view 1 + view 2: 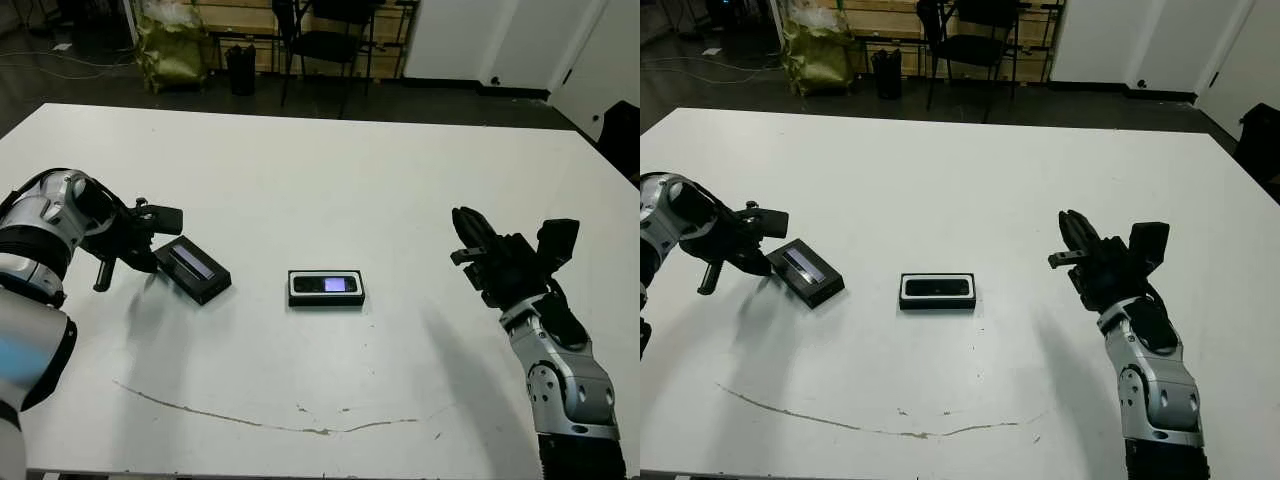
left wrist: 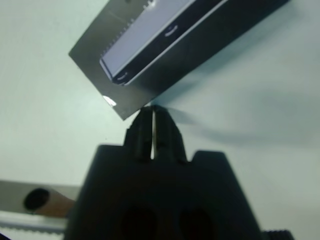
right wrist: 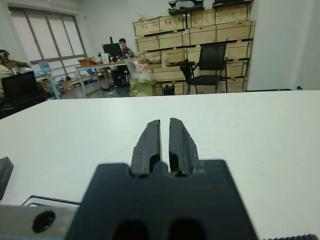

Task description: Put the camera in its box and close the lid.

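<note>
Lying on the table [image 1: 320, 170]: box, lid and both arms
Lid [image 1: 194, 268]: set left of the box, apart from it — stripe up
Box [image 1: 326, 288]: mid-table, the camera [image 1: 327, 285] seated inside
Left gripper [image 2: 152, 114]: fingers pressed together, tips at the lid's edge
Right gripper [image 3: 165, 137]: fingers closed on nothing — raised well right of the box

Bright even overhead light, soft shadows; left wrist view blurred close-up.

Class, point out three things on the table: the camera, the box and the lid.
camera [image 1: 327, 284]: left eye view, its black face.
box [image 1: 296, 285]: left eye view, white lining at one end.
lid [image 1: 192, 262]: left eye view, its pale stripe.
</note>
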Controlling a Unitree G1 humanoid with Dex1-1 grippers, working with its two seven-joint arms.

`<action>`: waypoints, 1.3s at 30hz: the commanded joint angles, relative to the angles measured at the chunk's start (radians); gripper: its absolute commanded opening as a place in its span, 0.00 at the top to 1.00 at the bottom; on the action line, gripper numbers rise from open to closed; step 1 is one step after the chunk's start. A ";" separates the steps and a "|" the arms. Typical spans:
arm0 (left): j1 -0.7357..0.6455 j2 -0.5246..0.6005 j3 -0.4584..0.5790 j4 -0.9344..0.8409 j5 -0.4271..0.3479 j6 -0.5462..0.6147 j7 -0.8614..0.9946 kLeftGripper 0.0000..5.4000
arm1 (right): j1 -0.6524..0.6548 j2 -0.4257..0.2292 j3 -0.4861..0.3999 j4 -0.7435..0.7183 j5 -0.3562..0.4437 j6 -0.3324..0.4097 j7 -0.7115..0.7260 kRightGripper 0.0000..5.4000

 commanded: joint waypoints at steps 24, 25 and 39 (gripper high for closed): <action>-0.038 -0.077 -0.061 0.049 0.066 0.021 0.036 1.00 | 0.018 -0.008 -0.011 0.007 0.002 0.019 0.006 1.00; -0.040 -0.084 -0.065 0.053 0.070 0.017 0.037 1.00 | 0.018 -0.007 -0.011 0.006 0.002 0.022 0.003 1.00; -0.087 -0.143 -0.116 0.083 0.134 -0.036 0.063 1.00 | 0.020 -0.017 -0.012 0.014 -0.005 0.030 0.003 1.00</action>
